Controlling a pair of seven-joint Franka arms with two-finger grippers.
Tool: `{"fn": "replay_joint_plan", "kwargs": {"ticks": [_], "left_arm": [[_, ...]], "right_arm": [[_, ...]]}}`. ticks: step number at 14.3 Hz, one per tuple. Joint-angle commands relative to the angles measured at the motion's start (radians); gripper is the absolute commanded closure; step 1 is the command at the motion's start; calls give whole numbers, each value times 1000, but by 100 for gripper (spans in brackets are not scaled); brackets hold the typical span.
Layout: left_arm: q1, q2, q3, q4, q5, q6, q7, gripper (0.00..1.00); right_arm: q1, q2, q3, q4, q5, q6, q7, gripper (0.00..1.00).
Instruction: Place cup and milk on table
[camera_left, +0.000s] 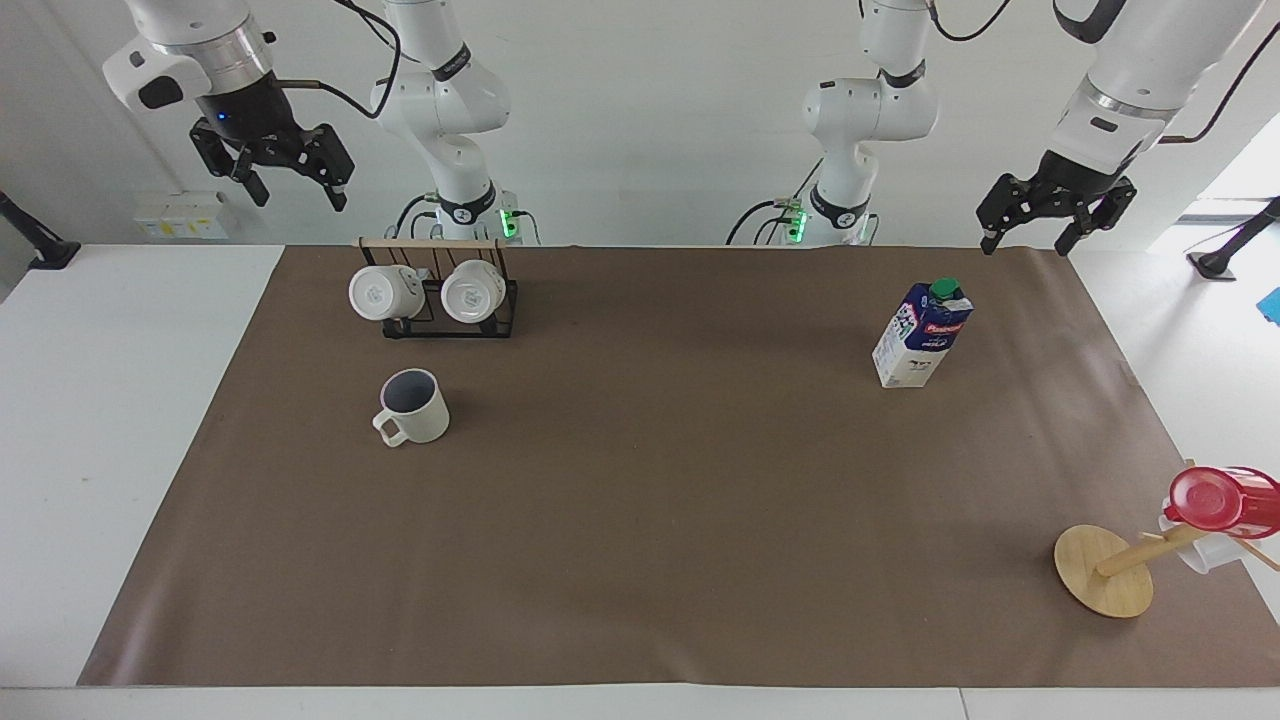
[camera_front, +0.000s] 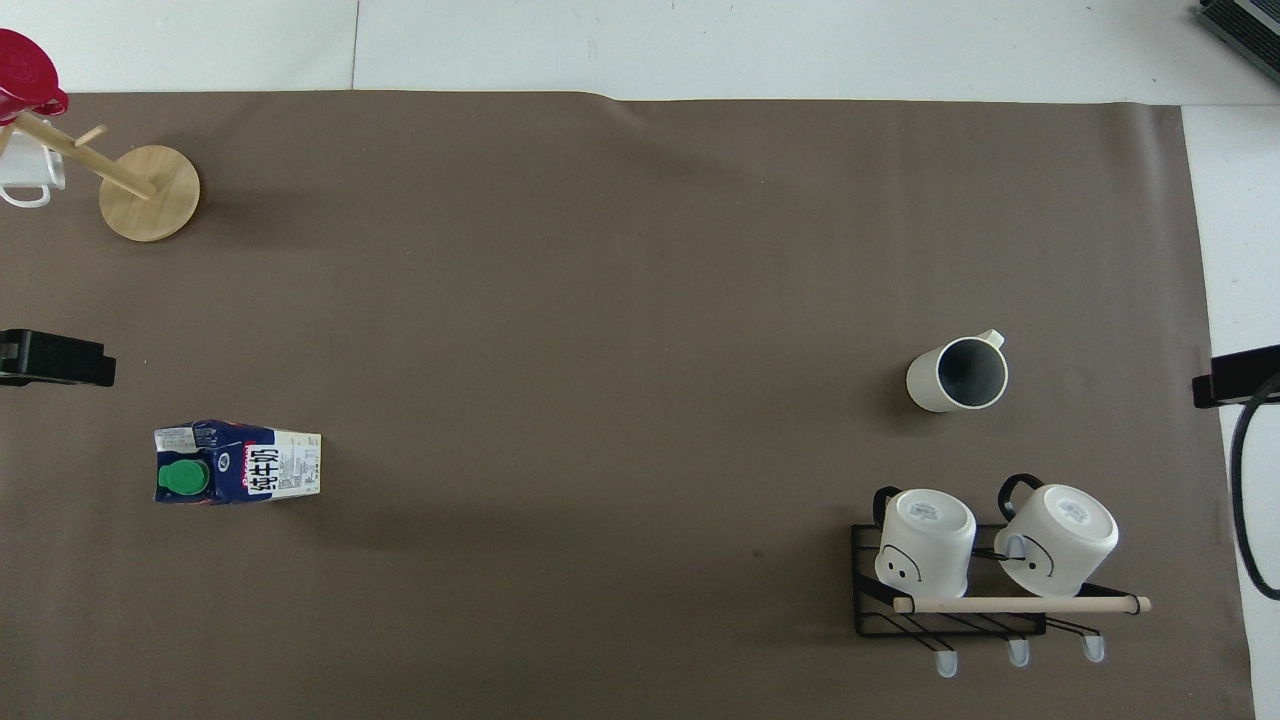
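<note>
facing view
desk (camera_left: 120, 450): white top, brown mat (camera_left: 660, 520) spread over most of it.
cup (camera_left: 413, 407): upright on the mat, toward the right arm's end, farther from the robots than the mug rack (camera_left: 440, 292); handle turned away from the robots.
milk (camera_left: 922, 334): upright on the mat, toward the left arm's end, green cap on top, well apart from the cup.
right gripper (camera_left: 295, 180): raised over the desk edge by the mat's corner, jaws open, nothing held.
left gripper (camera_left: 1028, 232): raised over the mat's corner, near the milk but clear of it, jaws open, nothing held.
mug rack: black wire with a wooden bar, two white mugs (camera_left: 430, 292) hung on it.
mug tree (camera_left: 1110, 567): wooden, at the left arm's end, red cup (camera_left: 1220, 500) on a peg.

overhead view
cup (camera_front: 958, 375): dark inside showing, just farther out than the mug rack (camera_front: 965, 590).
milk (camera_front: 235, 463): alone on the mat, cap showing.
left gripper (camera_front: 60, 358): only a black tip at the frame edge.
right gripper (camera_front: 1235, 375): likewise, at the other edge.
mug tree (camera_front: 150, 190): far corner, red cup (camera_front: 25, 75) at the frame edge.
</note>
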Motion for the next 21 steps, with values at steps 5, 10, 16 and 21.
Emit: {"fn": "replay_joint_plan", "kwargs": {"ticks": [5,10,16,21], "left_arm": [[10,7,-5,19,-10,-21,2,0],[10,7,-5,19,-10,-21,2,0],[10,7,-5,19,-10,-21,2,0],[10,7,-5,19,-10,-21,2,0]], "right_arm": [[-3,-18,12,-12,6,16,23,0],[-1,-16,12,-50,6,74,25,0],[2,-15,12,-67,6,94,18,0],[2,-18,11,-61,4,36,8,0]]}}
